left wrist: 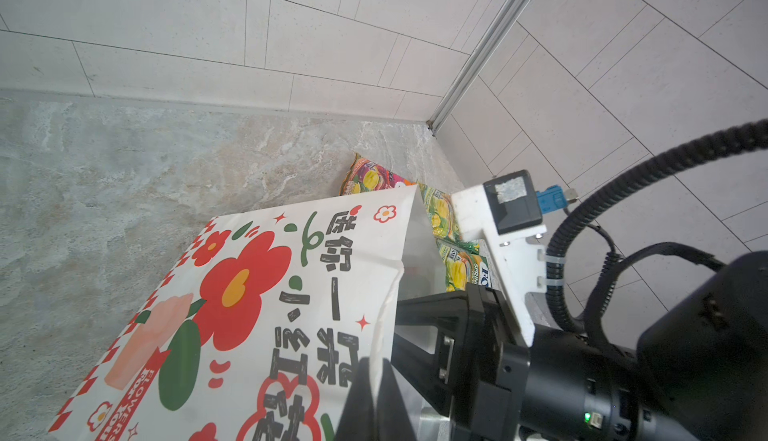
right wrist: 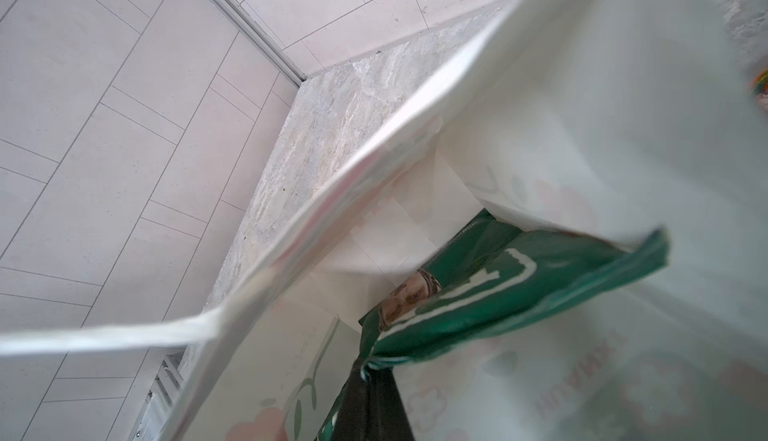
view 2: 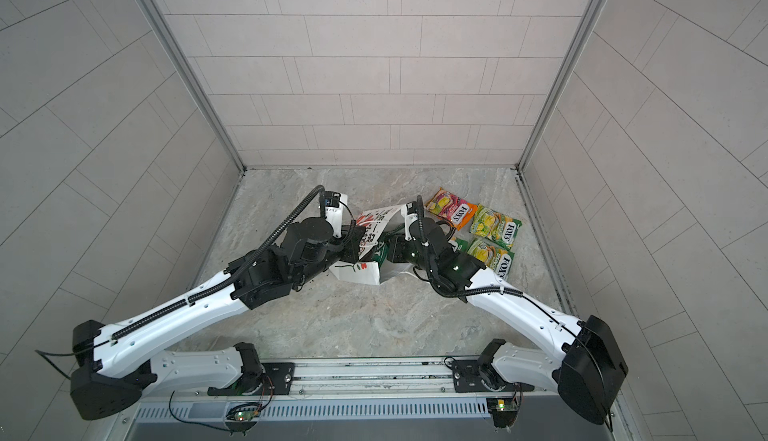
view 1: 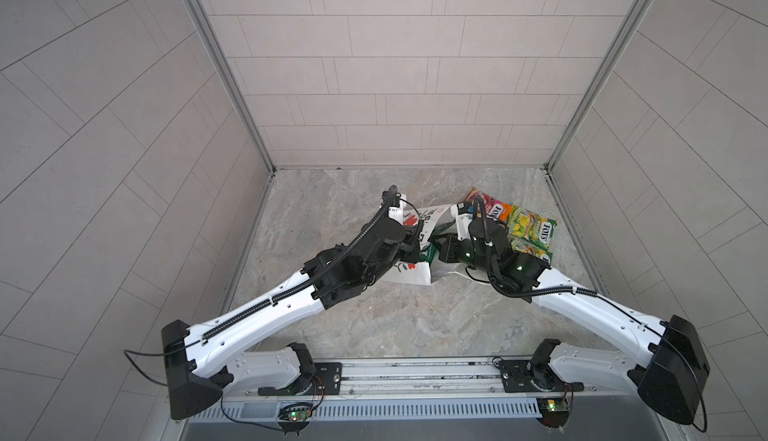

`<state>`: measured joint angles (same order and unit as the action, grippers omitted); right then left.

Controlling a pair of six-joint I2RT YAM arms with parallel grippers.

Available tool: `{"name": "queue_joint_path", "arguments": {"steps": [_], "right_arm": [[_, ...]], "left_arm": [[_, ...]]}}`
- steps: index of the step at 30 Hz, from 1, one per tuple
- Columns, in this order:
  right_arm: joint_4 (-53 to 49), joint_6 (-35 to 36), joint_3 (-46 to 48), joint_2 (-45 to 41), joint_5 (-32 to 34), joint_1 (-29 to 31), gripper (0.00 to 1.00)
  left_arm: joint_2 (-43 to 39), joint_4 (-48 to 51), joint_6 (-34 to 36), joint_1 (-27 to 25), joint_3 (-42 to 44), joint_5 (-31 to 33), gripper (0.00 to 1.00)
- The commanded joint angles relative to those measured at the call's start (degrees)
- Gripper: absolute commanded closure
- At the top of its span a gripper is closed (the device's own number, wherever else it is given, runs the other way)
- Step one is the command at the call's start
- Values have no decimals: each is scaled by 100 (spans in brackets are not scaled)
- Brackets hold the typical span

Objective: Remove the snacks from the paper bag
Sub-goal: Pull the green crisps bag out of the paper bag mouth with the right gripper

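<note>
The white paper bag (view 1: 430,214) (view 2: 376,221) with red flower prints (left wrist: 245,289) sits mid-table, its mouth turned toward the right arm. My left gripper (left wrist: 376,366) is shut on the bag's rim. My right gripper (right wrist: 372,370) reaches inside the bag (right wrist: 540,127) and is shut on a corner of the dark green crisp bag (right wrist: 498,293), which peeks out in both top views (view 1: 428,254) (view 2: 380,254). An orange-pink FOX'S packet (view 1: 492,208) (view 2: 451,208) and two yellow-green ones (view 1: 532,227) (view 2: 492,256) lie on the table right of the bag.
The marble tabletop (view 1: 395,326) is boxed in by tiled walls on three sides, with a metal corner post (left wrist: 478,56) behind the packets. The arms' base rail (view 1: 415,376) runs along the front edge. The right arm's wrist camera mount (left wrist: 498,210) stands close over the bag's mouth.
</note>
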<state>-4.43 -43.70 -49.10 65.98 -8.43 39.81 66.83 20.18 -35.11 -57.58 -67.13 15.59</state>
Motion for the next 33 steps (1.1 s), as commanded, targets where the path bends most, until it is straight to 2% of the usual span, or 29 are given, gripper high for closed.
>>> {"name": "queue_joint_path", "arguments": {"steps": [1,12,18,29,33], "right_arm": [[-40,75,-233,-270,5,-2,100],[-311,256,-675,-425,-173,-9,100],[-452,379,-1091,-190,-298,-18,100],[-694,574,-2021,425,-758,-38,100],[-765,626,-2384,613,-970,-39,100]], "left_arm": [[-147,94,14,-25,78,227,100],[-284,135,31,-25,150,550,100],[-332,166,66,-25,122,588,100],[-881,382,-228,29,408,1332,100],[-1099,338,-209,74,547,1396,100]]}}
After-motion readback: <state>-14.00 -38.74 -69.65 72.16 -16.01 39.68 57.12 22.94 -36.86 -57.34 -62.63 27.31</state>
